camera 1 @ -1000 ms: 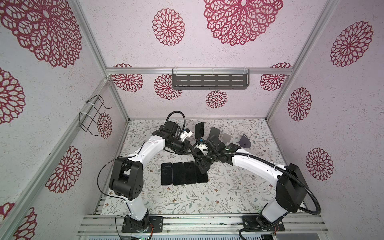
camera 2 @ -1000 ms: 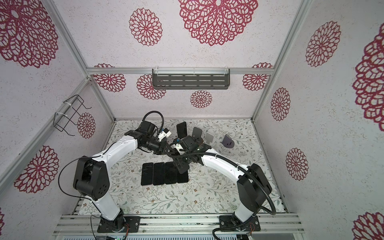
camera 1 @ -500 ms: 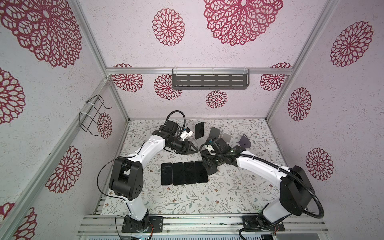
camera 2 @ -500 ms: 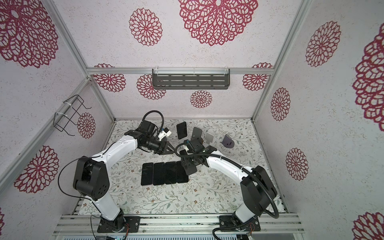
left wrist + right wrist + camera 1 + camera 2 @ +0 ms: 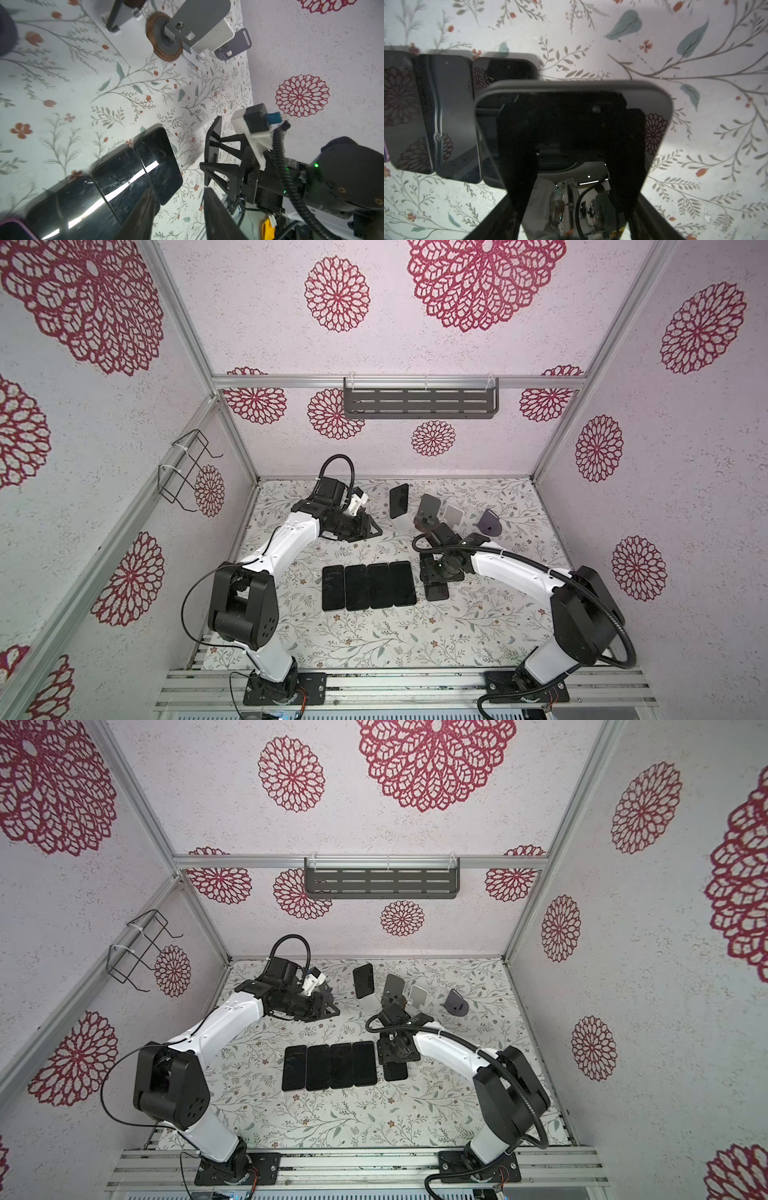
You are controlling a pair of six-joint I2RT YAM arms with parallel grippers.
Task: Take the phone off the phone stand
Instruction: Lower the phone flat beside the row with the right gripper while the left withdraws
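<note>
My right gripper point(image 5: 436, 574) point(image 5: 395, 1050) is shut on a black phone point(image 5: 436, 593) point(image 5: 571, 116), held low just right of a row of black phones point(image 5: 368, 585) point(image 5: 330, 1066) lying flat. In the right wrist view the held phone overlaps the row's nearest phone point(image 5: 508, 68). I cannot tell whether it touches the table. My left gripper point(image 5: 372, 526) point(image 5: 178, 209) stands open and empty at the back left. A dark phone stand point(image 5: 327, 995) shows partly behind it. Another phone point(image 5: 399, 500) point(image 5: 363, 980) leans on a white stand point(image 5: 402, 522).
Three empty stands sit at the back right: grey on a brown ring point(image 5: 428, 506) point(image 5: 199, 18), white point(image 5: 453, 514), dark purple point(image 5: 488, 522). A grey shelf point(image 5: 419, 402) and a wire basket point(image 5: 183, 472) hang on the walls.
My right gripper carried the phone from beside the stands forward and right, to the end of the row. My left gripper opened and drew back a little to the left.
</note>
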